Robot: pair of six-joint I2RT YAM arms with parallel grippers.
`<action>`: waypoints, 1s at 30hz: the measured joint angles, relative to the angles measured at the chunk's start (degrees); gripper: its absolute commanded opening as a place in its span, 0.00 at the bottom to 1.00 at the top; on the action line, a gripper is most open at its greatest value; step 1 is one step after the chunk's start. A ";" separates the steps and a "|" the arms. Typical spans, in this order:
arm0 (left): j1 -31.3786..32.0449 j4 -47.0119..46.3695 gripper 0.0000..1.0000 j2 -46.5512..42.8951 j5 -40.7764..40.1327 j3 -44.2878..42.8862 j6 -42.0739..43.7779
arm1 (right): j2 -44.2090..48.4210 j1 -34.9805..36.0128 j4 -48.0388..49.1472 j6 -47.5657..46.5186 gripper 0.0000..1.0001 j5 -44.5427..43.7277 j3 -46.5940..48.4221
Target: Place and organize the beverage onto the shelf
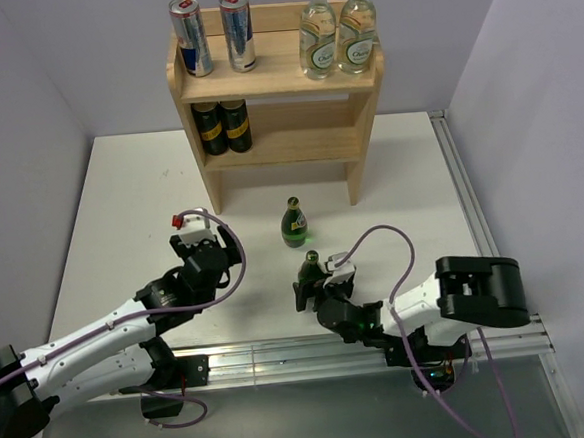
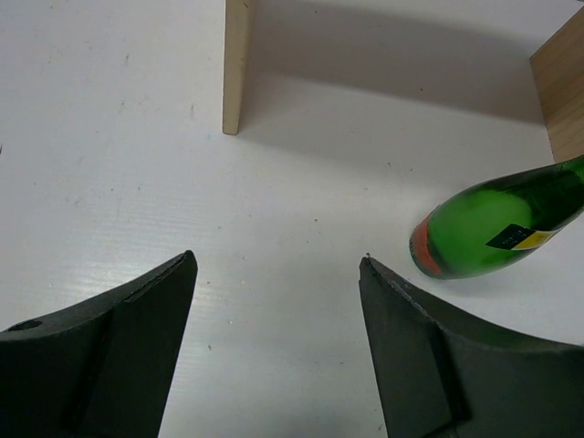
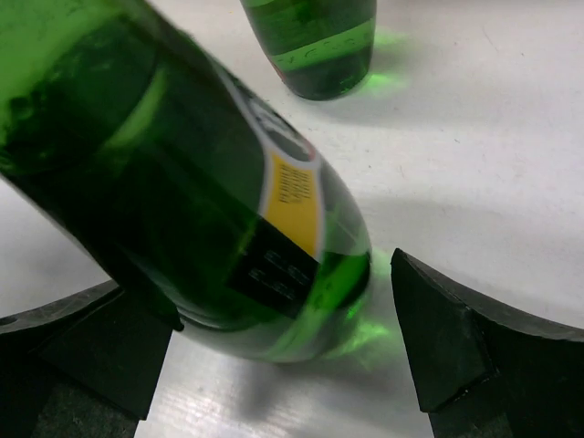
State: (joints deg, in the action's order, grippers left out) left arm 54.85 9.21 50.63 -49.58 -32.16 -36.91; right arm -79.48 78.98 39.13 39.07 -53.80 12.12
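While the right gripper (image 1: 313, 284) sits low over the table (image 1: 120, 191) with its jaws spread, the nearer green bottle (image 3: 182, 173) stands between its fingers, upright. In the right wrist view the bottle's lower body rests against the finger (image 3: 73, 365) on the left of that view. The opposite finger (image 3: 474, 356) is apart from the glass, with bare tabletop showing in the gap. So the pincer brackets the bottle without clamping it.

The farther green bottle (image 1: 293, 225) stands just beyond it, between this gripper and the shelf (image 1: 283, 83), in front of the shelf's open foot.

The left gripper (image 2: 276, 265) is spread wide and holds nothing, with only white tabletop between its fingers. The farther green bottle lies to its right, well outside the jaws, and the foot of one shelf side panel stands ahead of it.

On the shelf's top tier the left can (image 1: 190, 38) and the right can (image 1: 238, 30), both silver and blue, stand at the left end. The left clear bottle (image 1: 318, 42) and the right clear bottle (image 1: 357, 36) stand touching at the right end. On the lower tier two dark containers (image 1: 221, 127) with yellow labels stand side by side at the left end.
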 measured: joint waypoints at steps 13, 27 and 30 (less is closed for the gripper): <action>0.00 -0.37 0.79 -2.19 -0.98 1.03 -0.20 | -11.69 -3.17 10.84 -7.28 0.99 -0.61 5.18; 0.00 -0.42 0.79 -2.80 -1.33 1.07 -0.15 | -18.14 -6.51 17.88 -8.63 0.65 -0.83 6.54; 0.00 -0.59 0.78 -2.80 -1.31 1.09 -0.13 | -18.14 -6.67 17.92 -8.63 0.39 -0.66 6.56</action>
State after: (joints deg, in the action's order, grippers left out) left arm 54.85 8.62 47.83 -50.89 -31.07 -37.04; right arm -97.62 72.31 57.06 30.44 -54.46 18.68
